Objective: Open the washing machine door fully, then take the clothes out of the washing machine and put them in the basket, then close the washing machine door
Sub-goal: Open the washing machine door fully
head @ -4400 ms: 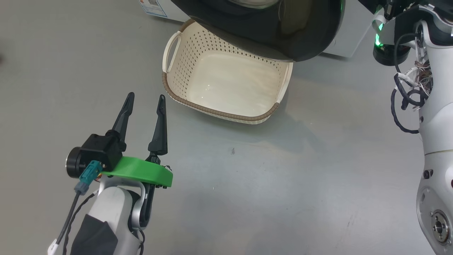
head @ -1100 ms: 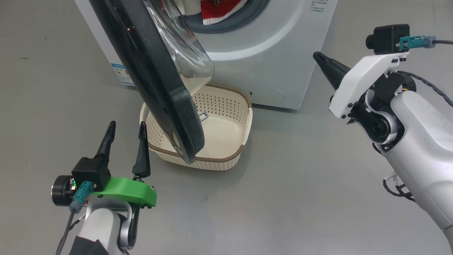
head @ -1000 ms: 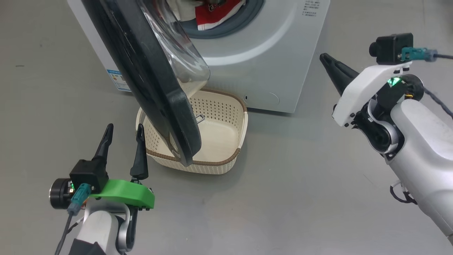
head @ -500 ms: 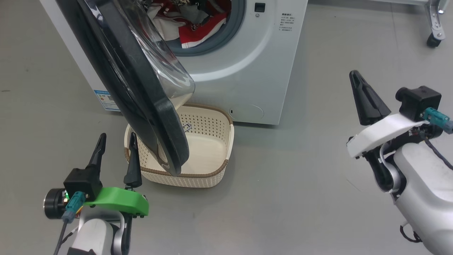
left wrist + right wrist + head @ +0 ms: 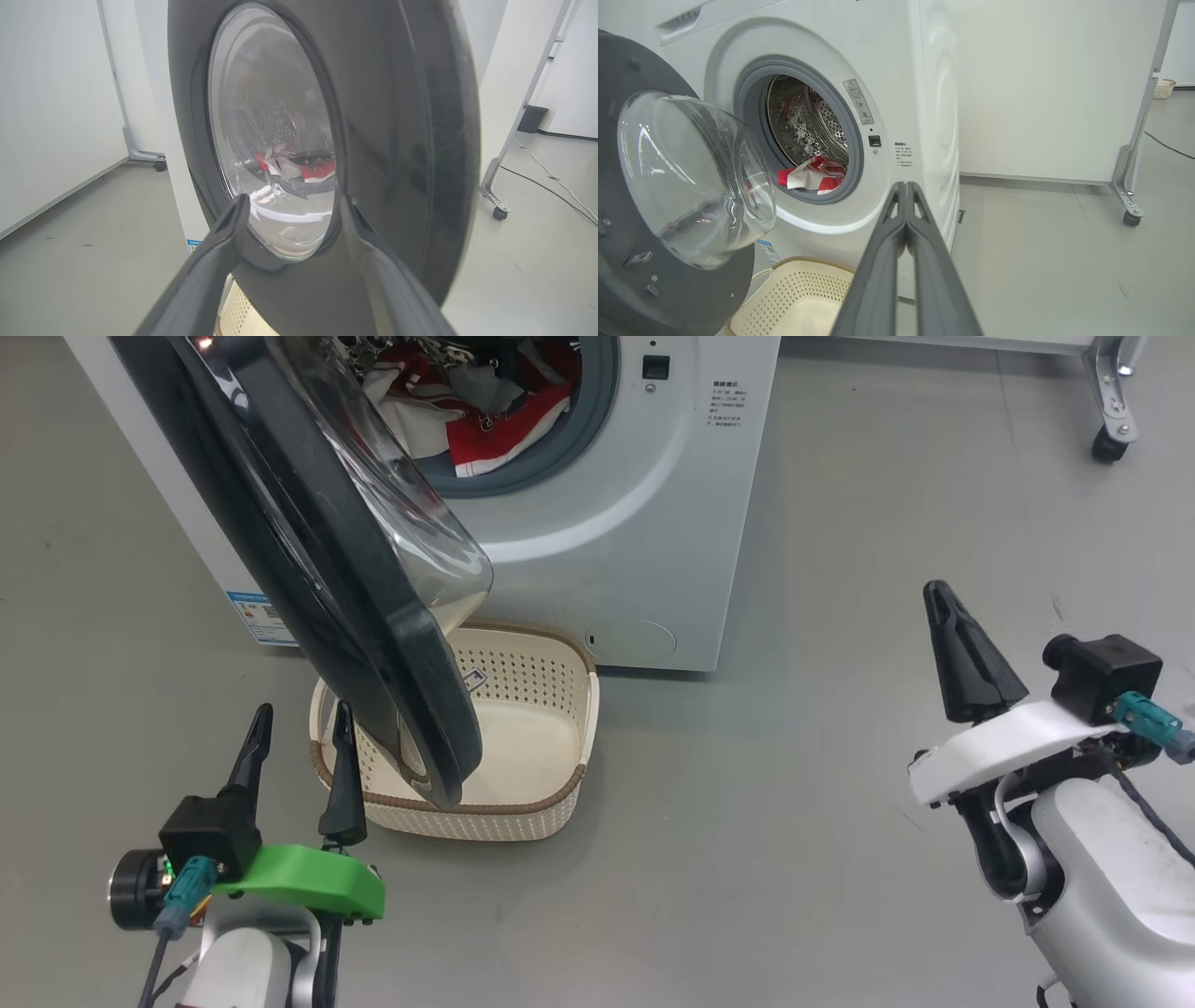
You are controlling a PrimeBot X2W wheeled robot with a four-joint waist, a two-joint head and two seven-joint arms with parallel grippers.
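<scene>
– Washing machine door [image 5: 420, 709], head view: partway open, edge-on, hanging over the basket [image 5: 560, 793]. Left gripper [image 5: 303, 709], fingers apart, sits just outside its outer face. Right gripper [image 5: 938, 593], pinched together, is well off to the right. Which arm goes?
– Left wrist view: door's dead ahead and close, rim running top to bottom, clothes [image 5: 317, 170] visible through its window. Left's nearer, forearm low, pointing forward.
– Right wrist view though: pressed-together fingers [image 5: 887, 242] aim at the washing machine [image 5: 924, 93] front beside the drum, clothes inside. Inner side's reachable, I reckon.
</scene>
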